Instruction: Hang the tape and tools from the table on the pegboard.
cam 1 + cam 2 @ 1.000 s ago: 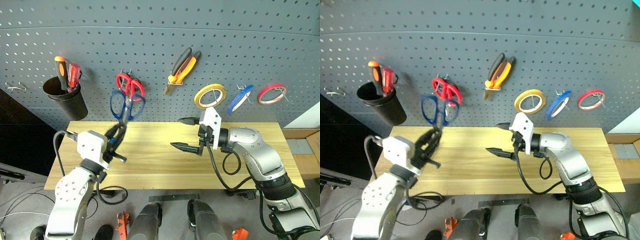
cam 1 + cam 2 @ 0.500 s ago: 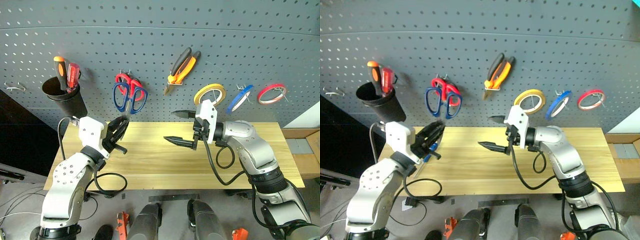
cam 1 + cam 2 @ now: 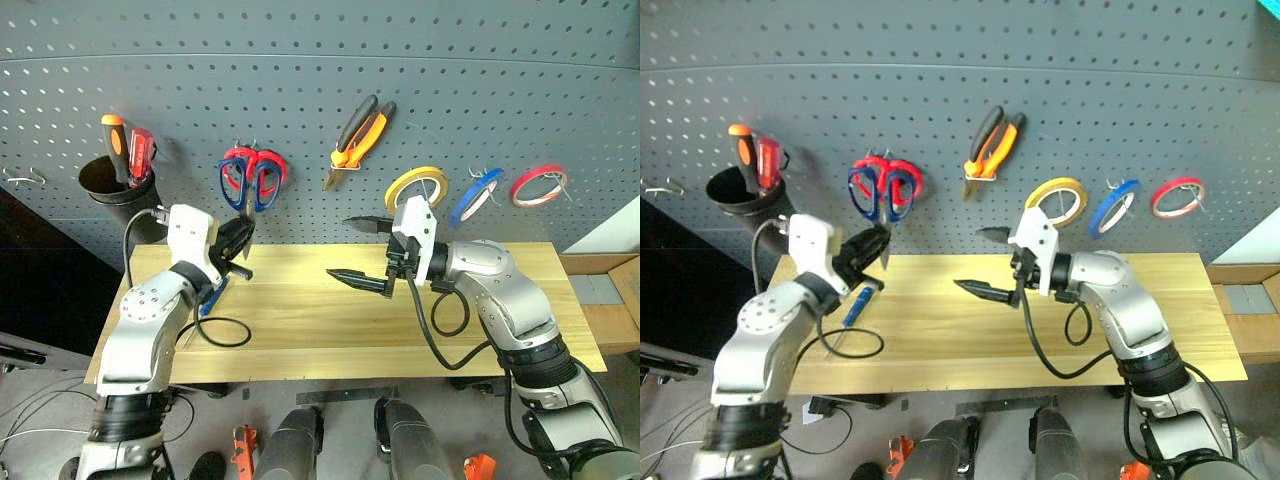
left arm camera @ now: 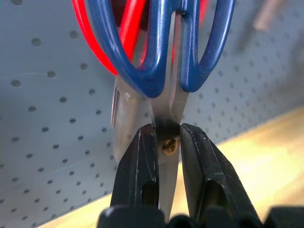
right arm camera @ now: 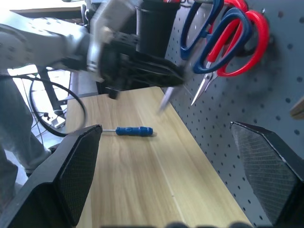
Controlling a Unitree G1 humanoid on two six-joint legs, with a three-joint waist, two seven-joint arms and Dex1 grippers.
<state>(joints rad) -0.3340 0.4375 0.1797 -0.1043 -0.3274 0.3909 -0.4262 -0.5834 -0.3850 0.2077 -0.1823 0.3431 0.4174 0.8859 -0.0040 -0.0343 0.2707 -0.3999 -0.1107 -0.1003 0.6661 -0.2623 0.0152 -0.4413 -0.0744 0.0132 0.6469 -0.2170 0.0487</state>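
Left wrist view: left claw (image 4: 167,147) pinches blue scissors (image 4: 164,57) at pivot.

You see a dark grey pegboard (image 3: 500,90) dotted with rows of small pale holes, over a light wooden table (image 3: 300,320). Blue-handled scissors (image 3: 247,182) overlap red-handled scissors (image 3: 902,170). At two o'clock hang orange-and-black pliers (image 3: 358,131); at three o'clock, yellow (image 3: 416,188), blue (image 3: 476,196) and red (image 3: 538,184) tape rolls. A blue screwdriver (image 5: 134,130) lies on the pale planks.
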